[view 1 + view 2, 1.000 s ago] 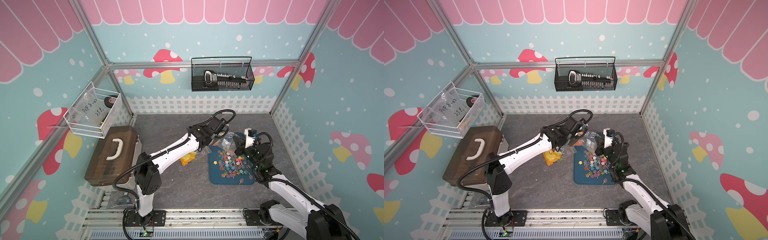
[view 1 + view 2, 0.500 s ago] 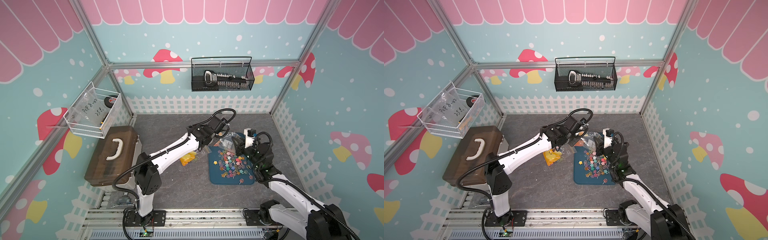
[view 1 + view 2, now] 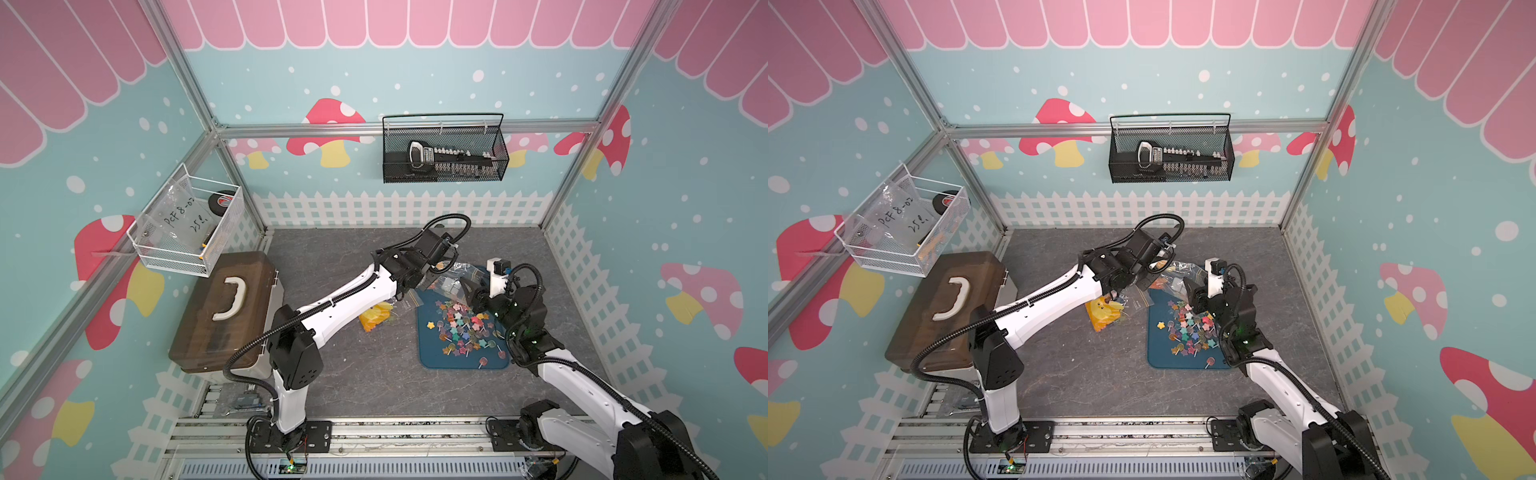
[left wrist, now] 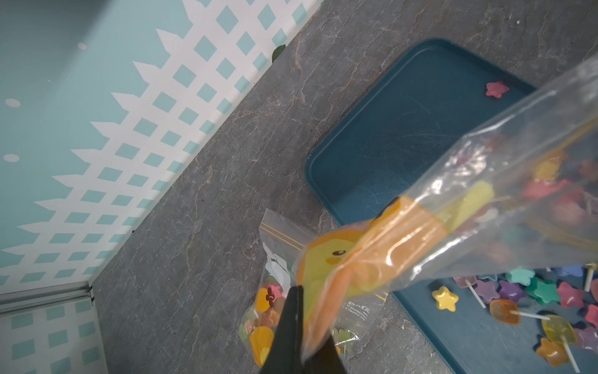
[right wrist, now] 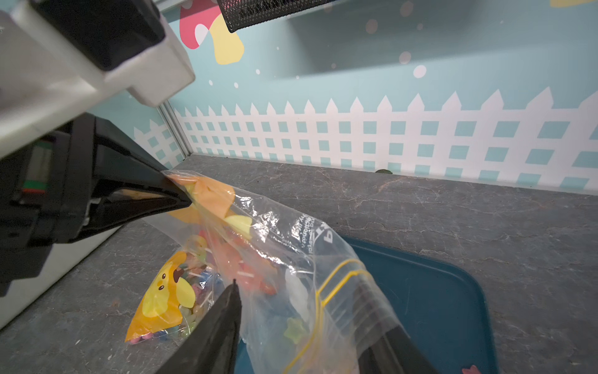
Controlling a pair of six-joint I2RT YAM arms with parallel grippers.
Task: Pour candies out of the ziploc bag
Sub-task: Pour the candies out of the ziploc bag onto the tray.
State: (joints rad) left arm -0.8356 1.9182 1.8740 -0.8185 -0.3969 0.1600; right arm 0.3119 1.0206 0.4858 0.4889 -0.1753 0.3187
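Clear, with a yellow zip line, the ziploc bag [image 3: 455,276] [image 3: 1177,272] hangs tilted over the far end of a blue tray [image 3: 457,362] [image 3: 1183,362]. My left gripper [image 4: 303,307] [image 5: 176,192] is shut on its orange printed bottom corner. Its mouth [image 5: 339,291] droops between the spread jaws of my right gripper [image 5: 310,311] [image 3: 469,293], which is open. A few candies [image 5: 259,275] show inside the bag. Many candies [image 3: 461,328] [image 3: 1187,330] [image 4: 517,298], star and round lollipops in mixed colours, lie piled on the tray.
A second small candy bag [image 3: 376,316] [image 4: 268,307] with a yellow duck print lies on the grey floor left of the tray. A brown toolbox [image 3: 232,307] stands at the left. A white wire basket [image 3: 187,224] and a black mesh basket [image 3: 444,153] hang on the walls.
My right gripper has opened its jaws around the bag's mouth and shifted slightly towards the bag. The left gripper keeps its hold on the bag's corner in about the same place.
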